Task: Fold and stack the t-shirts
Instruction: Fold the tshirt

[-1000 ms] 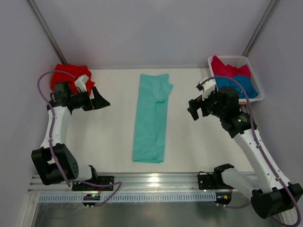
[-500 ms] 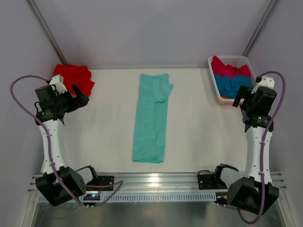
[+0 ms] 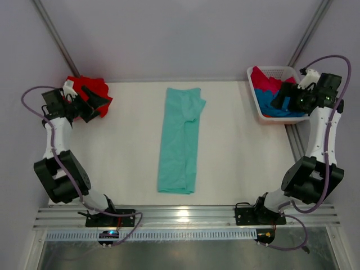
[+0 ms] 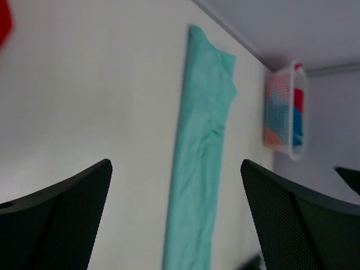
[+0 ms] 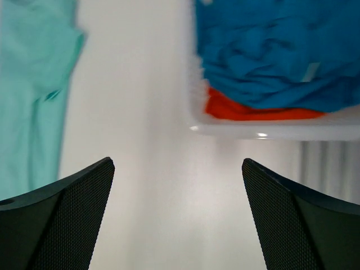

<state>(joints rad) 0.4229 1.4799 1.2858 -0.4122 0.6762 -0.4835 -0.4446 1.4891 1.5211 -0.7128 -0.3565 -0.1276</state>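
While both arms hang clear of cloth, mint-teal cloth t-shirt (image 3: 180,140) lies as long narrow folded strip, centre of top view, flat on white table (image 3: 236,146). Bright red t-shirt (image 3: 90,89) bunched upper left. Blue t-shirt (image 3: 271,101) and crimson-pink t-shirt (image 3: 269,80) heaped in white slatted plastic basket (image 3: 275,70), upper right. Left gripper (image 3: 94,104): jaws wide, empty, at red shirt. Right gripper (image 3: 281,97): jaws wide, empty, over basket. Judgement: cloth light, limp, not fragile, apt to slide. Pinch strip at lower-end corners, both layers.
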